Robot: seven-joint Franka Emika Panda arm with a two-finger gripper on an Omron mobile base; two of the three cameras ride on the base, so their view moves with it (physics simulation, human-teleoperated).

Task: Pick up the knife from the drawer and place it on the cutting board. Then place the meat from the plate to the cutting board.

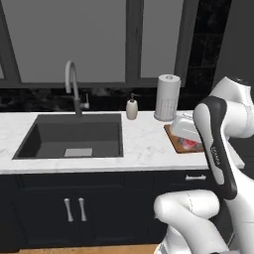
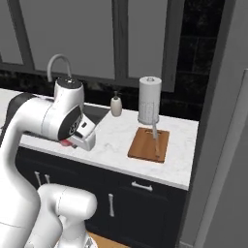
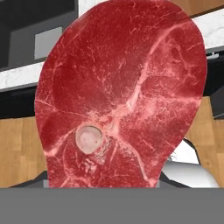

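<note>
The meat (image 3: pixel 122 96), a red raw slab with pale streaks and a small round bone, hangs right in front of the hand camera and hides the fingertips. My gripper (image 2: pixel 68 142) is shut on it above the counter's front edge, left of the cutting board (image 2: pixel 145 147). The knife (image 2: pixel 155 135) lies lengthwise on that reddish-brown board. In the left base view the meat (image 1: pixel 189 144) peeks out red under my white hand, in front of the cutting board (image 1: pixel 172 135). The drawer (image 2: pixel 140 186) below the board is closed. The plate is hidden.
A paper towel roll (image 2: pixel 149 99) stands just behind the board, with a soap dispenser (image 2: pixel 116 104) to its left. The black sink (image 1: pixel 74 135) with its faucet (image 1: pixel 73 84) takes the counter's left part. A dark wall (image 2: pixel 218 145) closes off the right.
</note>
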